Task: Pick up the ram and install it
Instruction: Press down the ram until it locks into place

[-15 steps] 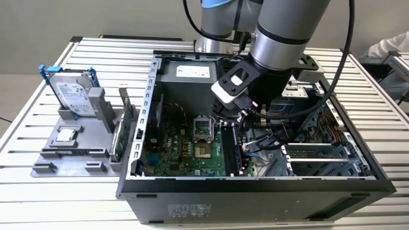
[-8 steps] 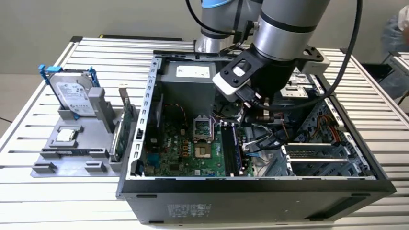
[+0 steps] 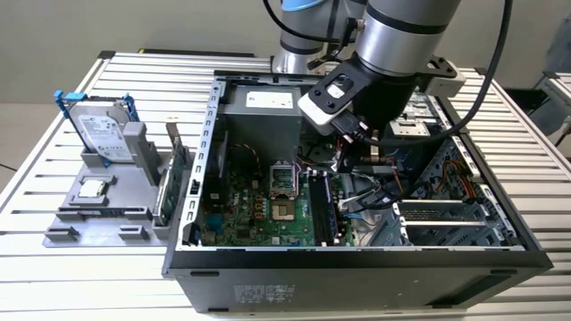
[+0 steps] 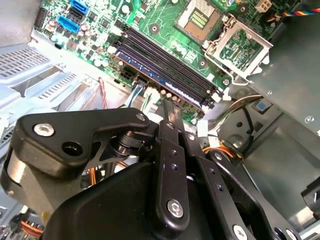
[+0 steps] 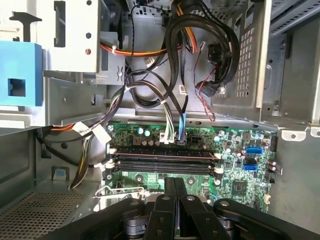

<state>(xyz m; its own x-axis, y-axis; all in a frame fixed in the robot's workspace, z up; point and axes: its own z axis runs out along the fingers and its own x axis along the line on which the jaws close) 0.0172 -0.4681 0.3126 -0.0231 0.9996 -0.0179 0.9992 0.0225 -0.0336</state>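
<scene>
— Where is the ram (image 4: 170,86) found?

— A thin dark stick with a bluish edge is seen in the motherboard's (image 4: 165,25) long slot farthest from the processor socket (image 4: 200,15). That stick is taken to be the ram, though full seating cannot be confirmed at this angle.

— And the gripper (image 4: 169,107)?

— It is held at about rim height of the open computer case (image 3: 357,257), well above the slot row. The jaws are pressed together, and nothing is seen between them.

— How would the ram be expected to handle?

— It is judged light, stiff and brittle, with exposed chips and contacts. It is best taken by its long top edge or short ends, and pushed straight down, never twisted.

— The surface and the room?

— The case is laid on a ribbed metal desk (image 3: 53,281), close to its near edge. Inside, space is tight: loose cables (image 5: 175,60) are hung beside the slots and metal drive bays (image 3: 446,214) are crowded close by.
</scene>
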